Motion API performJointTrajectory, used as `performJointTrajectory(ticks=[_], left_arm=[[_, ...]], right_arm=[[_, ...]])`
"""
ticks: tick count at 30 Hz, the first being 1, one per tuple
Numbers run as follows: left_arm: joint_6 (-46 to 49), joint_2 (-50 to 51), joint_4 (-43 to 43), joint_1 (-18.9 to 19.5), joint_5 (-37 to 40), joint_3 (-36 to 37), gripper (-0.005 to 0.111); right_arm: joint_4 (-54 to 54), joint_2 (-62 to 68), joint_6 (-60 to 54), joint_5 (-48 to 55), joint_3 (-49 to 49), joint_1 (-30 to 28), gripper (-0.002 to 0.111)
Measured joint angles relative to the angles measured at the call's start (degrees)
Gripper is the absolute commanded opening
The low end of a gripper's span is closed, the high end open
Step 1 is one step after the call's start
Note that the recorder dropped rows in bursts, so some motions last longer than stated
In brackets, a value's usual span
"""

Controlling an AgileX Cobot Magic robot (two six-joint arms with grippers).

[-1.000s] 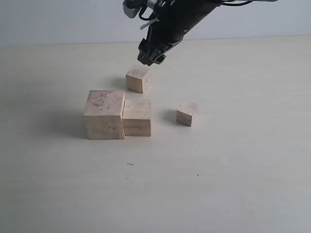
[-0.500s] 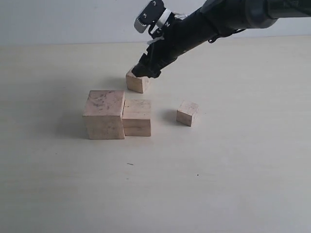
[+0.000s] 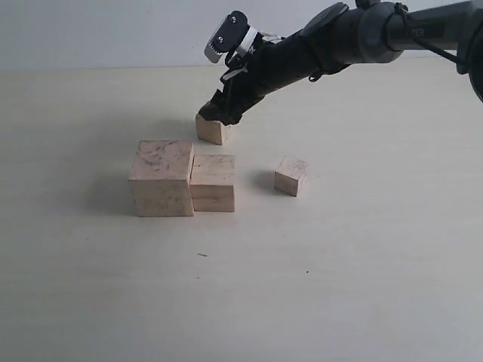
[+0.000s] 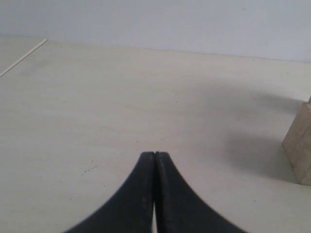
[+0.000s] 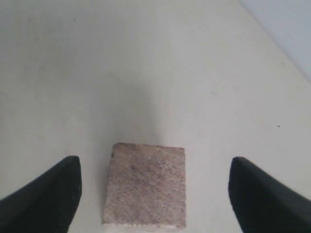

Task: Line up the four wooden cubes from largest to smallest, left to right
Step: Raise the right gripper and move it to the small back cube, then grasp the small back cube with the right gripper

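In the exterior view, the right pincer (image 3: 219,113) sits just above the third-largest cube (image 3: 212,130), which lies toward the desk's (image 3: 362,286) far edge, behind the largest cube (image 3: 161,177) and the second cube (image 3: 212,182). In the left wrist view, the left pincer (image 4: 154,156) is pressed together over bare desk. In the right wrist view, that cube lies squarely between the spread fingers (image 5: 48,194), so simply closing them should grip it.

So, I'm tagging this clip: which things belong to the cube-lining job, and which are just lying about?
Job: largest cube; second-largest cube, touching it; third cube, inside the open right gripper; smallest cube, standing apart.
Lying about: nothing visible; only the table beneath.
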Motion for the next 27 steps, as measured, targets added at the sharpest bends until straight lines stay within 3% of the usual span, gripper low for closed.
performJointTrajectory(ticks=[10, 27], left_arm=[[0.0, 0.0, 0.0, 0.0, 0.0, 0.0, 0.0], [0.0, 0.0, 0.0, 0.0, 0.0, 0.0, 0.0]], right_arm=[[5.45, 3.61, -1.2, 4.6, -0.84, -2.98, 0.079], [11.52, 5.24, -5.28, 10.69, -1.79, -3.21, 0.079]])
